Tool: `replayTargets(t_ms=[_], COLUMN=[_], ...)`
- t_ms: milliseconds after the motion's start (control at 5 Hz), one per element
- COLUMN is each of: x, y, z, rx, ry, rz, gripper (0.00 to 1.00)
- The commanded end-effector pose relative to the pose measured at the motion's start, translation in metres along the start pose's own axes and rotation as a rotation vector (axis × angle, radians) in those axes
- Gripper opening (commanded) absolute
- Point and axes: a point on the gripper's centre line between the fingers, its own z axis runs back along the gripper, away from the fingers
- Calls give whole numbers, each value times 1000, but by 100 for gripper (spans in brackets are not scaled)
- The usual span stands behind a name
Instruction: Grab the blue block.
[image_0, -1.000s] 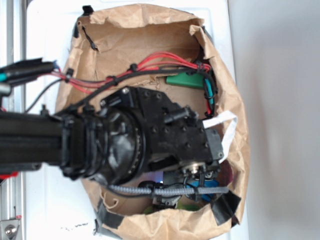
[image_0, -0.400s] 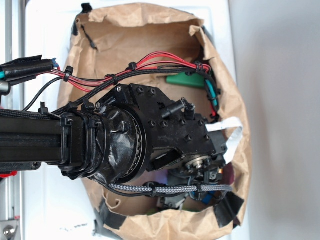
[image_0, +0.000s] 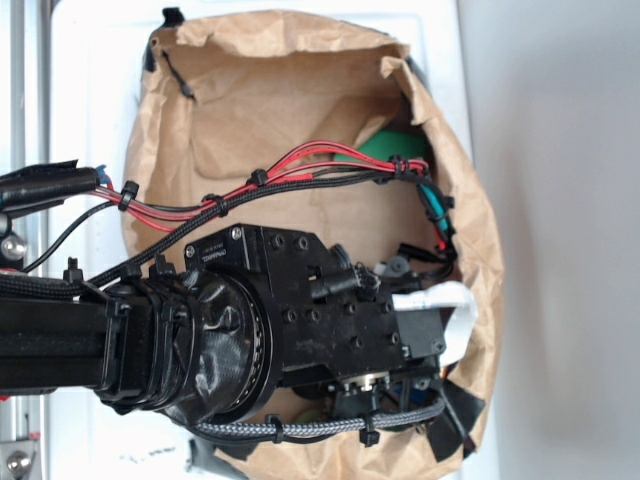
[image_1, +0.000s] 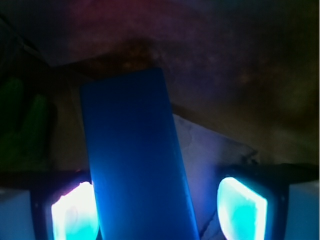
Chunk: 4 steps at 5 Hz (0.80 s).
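In the wrist view the blue block (image_1: 135, 160) is a glossy bright blue slab lying lengthwise between my two glowing fingers. My gripper (image_1: 157, 212) is open around it. The left pad (image_1: 75, 212) sits against the block's left side. The right pad (image_1: 242, 207) stands apart from it, with a gap of bag floor between. In the exterior view my wrist and arm (image_0: 300, 320) cover the lower part of the bag. The block and the fingertips are hidden there.
A brown paper bag (image_0: 260, 90) surrounds everything, with its walls close on all sides. A green block (image_0: 395, 148) lies at the bag's upper right under red and black cables (image_0: 300, 165). A dim green leafy shape (image_1: 25, 125) lies left of the blue block.
The arm has moved down the picture, toward the bag's lower rim. More of the bag's upper floor have come into view.
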Motion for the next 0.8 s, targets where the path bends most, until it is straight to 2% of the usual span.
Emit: replayTargets(t_ms=[0, 200, 600], x=[8, 9, 10], y=[-29, -21, -10], z=[-3, -1, 8], rx=[-51, -65, -29], ry=[50, 50, 43], rz=[-63, -44, -2], gripper=[0, 0, 0])
